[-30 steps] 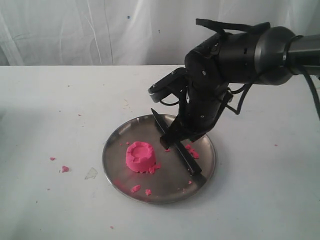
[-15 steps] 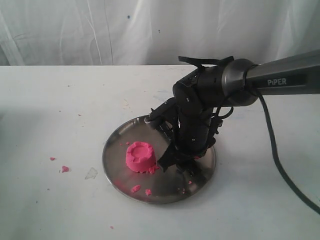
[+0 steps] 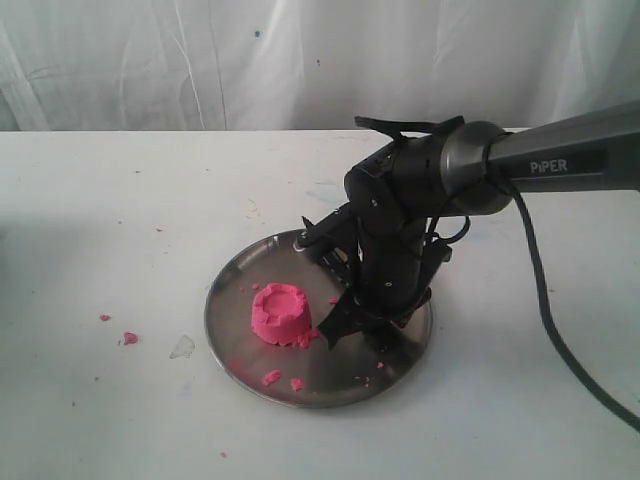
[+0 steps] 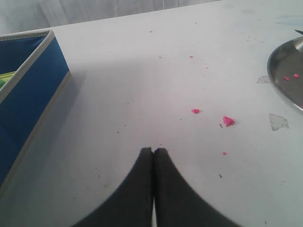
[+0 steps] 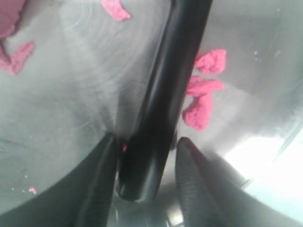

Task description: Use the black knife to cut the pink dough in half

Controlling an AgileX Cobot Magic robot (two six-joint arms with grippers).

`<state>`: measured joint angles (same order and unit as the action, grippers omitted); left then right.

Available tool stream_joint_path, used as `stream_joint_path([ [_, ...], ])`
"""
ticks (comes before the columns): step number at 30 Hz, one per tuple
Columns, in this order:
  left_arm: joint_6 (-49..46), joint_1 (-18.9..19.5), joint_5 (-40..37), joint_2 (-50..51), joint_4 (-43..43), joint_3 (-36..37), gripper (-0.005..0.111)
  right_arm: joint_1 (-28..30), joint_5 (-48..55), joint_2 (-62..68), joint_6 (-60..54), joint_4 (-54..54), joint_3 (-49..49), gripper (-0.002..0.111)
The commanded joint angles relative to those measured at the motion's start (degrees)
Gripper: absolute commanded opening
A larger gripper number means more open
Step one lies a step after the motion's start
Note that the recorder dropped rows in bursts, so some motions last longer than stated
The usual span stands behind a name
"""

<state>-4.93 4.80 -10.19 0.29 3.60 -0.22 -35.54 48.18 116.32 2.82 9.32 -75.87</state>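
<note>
One hand (image 5: 146, 139), open, straddles black knife (image 5: 176, 61).

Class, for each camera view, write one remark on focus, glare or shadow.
Exterior view: evenly lit and sharp, the dough crisp-edged. Left wrist view: a broad soft shadow lies on the table beside the blue box. Right wrist view: very close and blurred, the knife soft-edged, white glare washing out the plate towards its edge.

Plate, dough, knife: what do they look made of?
Plate: likely steel, shiny, with glare and circular brush marks. Dough: soft, matte, crumbly putty or sand-like mass; crumbs lie around it. Knife: smooth black with a faint sheen, perhaps plastic; cannot be sure.
</note>
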Motion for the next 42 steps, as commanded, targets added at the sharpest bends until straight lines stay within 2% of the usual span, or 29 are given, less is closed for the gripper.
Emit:
stream_joint_path([
  [1, -0.1, -0.3, 0.1, -0.3, 0.7, 0.2, 0.000, 0.3, 0.5, -0.1, 0.3, 0.2, 0.1, 0.027],
  [7, -0.1, -0.3, 0.1, -0.3, 0.7, 0.2, 0.000, 0.3, 0.5, -0.1, 0.3, 0.2, 0.1, 0.012],
  [16, -0.1, -0.3, 0.1, -0.3, 0.7, 0.2, 0.000, 0.3, 2.7, -5.5, 0.3, 4.1, 0.0, 0.003],
  [19, -0.1, -0.3, 0.1, -0.3, 0.7, 0.2, 0.000, 0.3, 8.3, -9.5, 0.3, 4.7, 0.0, 0.003],
  [22, -0.1, -0.3, 0.1, -0.3, 0.7, 0.2, 0.000, 0.3, 19.6, -15.1, 0.3, 1.1, 1.8, 0.003],
  [26, -0.1, -0.3, 0.1, -0.3, 0.7, 0.2, 0.000, 0.3, 11.5, -17.2, 0.3, 0.4, 10.7, 0.003],
  [30, -0.1, -0.3, 0.1, -0.3, 0.7, 0.2, 0.000, 0.3, 6.3, -16.1, -0.3, 0.4, 14.9, 0.003],
  [32, -0.1, -0.3, 0.1, -0.3, 0.7, 0.2, 0.000, 0.3, 5.3, -15.4, -1.4, 0.3, 15.7, 0.007],
  [37, -0.1, -0.3, 0.1, -0.3, 0.7, 0.2, 0.000, 0.3, 4.4, -15.1, -1.1, 0.1, 15.9, 0.035],
  [42, -0.1, -0.3, 0.1, -0.3, 0.7, 0.2, 0.000, 0.3, 4.2, -15.1, -1.1, 0.1, 15.9, 0.045],
])
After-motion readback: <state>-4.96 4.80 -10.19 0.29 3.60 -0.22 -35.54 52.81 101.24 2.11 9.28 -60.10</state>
